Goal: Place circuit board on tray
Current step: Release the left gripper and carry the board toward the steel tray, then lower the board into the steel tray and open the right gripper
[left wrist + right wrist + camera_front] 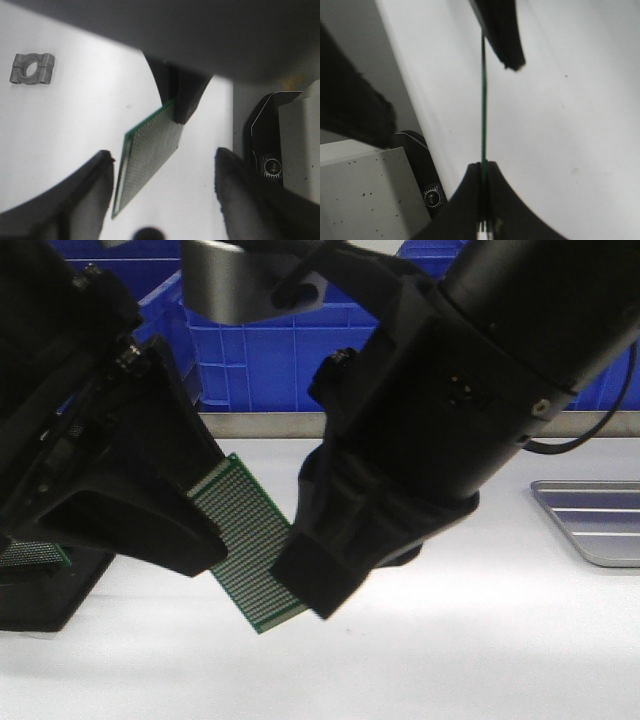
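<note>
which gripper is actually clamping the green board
The right gripper: its jaws pinch the green perforated circuit board's edge, while the left gripper's jaws stand wide open.

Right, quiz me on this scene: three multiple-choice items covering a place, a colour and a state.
1. The tray sits: A) at the table's right edge B) under the board C) on the floor
2. The board is: A) red B) green C) yellow
3. The right gripper is: A) wide open B) shut on the board C) resting on the tray

Answers: A, it lies far right in the front view; B, its face is green; B, the fingers pinch the board's edge.
</note>
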`<move>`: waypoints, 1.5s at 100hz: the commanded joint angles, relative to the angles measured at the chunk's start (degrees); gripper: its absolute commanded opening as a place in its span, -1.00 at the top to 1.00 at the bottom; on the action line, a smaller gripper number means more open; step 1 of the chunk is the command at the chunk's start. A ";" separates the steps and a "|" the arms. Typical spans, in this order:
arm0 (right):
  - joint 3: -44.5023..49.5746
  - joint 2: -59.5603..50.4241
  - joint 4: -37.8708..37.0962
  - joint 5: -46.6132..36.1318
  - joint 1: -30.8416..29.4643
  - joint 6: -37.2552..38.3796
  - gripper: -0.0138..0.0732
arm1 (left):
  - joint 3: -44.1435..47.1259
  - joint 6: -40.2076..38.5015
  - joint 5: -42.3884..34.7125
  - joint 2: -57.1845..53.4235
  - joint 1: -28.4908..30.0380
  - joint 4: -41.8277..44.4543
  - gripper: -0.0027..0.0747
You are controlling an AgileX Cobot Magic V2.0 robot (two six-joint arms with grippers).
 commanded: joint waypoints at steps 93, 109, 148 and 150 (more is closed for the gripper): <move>-1.80 3.44 7.97 -2.81 -51.55 2.69 0.84 | -1.53 -0.83 -3.07 -4.12 4.19 -2.28 -0.44; -1.80 6.74 7.98 -6.17 -51.55 2.69 0.84 | -1.53 -0.83 -3.18 -4.12 4.19 -2.28 -0.44; -1.80 8.16 8.08 -6.92 -51.55 2.69 -0.02 | -1.53 -0.83 -3.18 -4.12 4.19 -2.28 -0.44; -1.80 8.16 8.08 -6.99 -51.55 2.69 -0.14 | -1.53 -0.83 -3.07 -4.12 4.19 -2.28 -0.44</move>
